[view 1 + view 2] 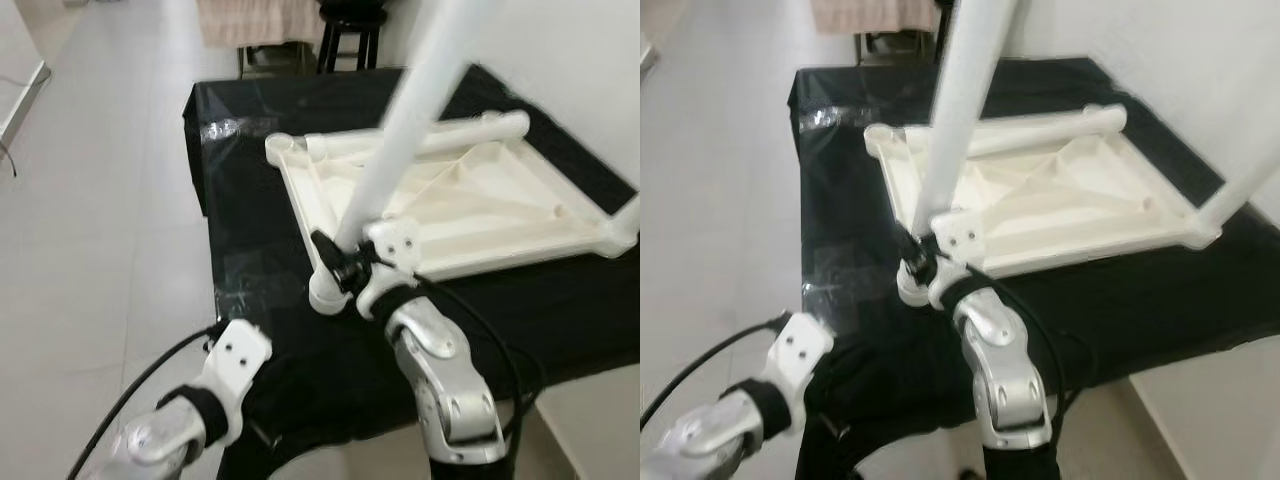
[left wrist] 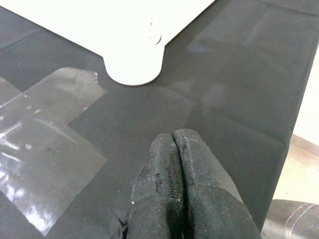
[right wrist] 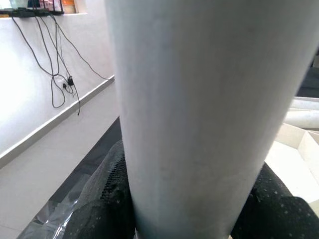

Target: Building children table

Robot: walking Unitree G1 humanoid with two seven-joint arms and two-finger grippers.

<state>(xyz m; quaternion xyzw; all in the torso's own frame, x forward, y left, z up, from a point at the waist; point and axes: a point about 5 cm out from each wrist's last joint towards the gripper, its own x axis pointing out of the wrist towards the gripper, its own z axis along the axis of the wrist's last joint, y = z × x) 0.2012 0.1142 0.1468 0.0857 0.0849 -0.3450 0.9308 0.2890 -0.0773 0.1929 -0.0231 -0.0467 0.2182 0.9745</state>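
Grippers are working unevenly here. At about 7 o'clock in the head views, the left gripper is idling low over the black cloth, its two fingers pressed together on nothing; it is probably waiting clear of the work so the other arm has room. Patches of clear tape are shining on the cloth beside it, likely pinning the cover down.

Toward the centre, the white tabletop is lying upside down on the cloth, ribs facing up, so that the corner sockets are open from above. The near corner socket is sitting at about 8 o'clock from the panel's middle, and the right gripper is clamping the white table leg just above it, fingers wrapping both sides of the tube. The leg is leaning up toward 1 o'clock rather than standing straight, so it looks as though it is being steered into the socket, not yet seated.

Further right, another leg is lying along the panel's far edge, and a third is rising from the right corner.

Whether the held leg's lower end is already entering the socket is being hidden by the gripper, and its top is running out of frame.
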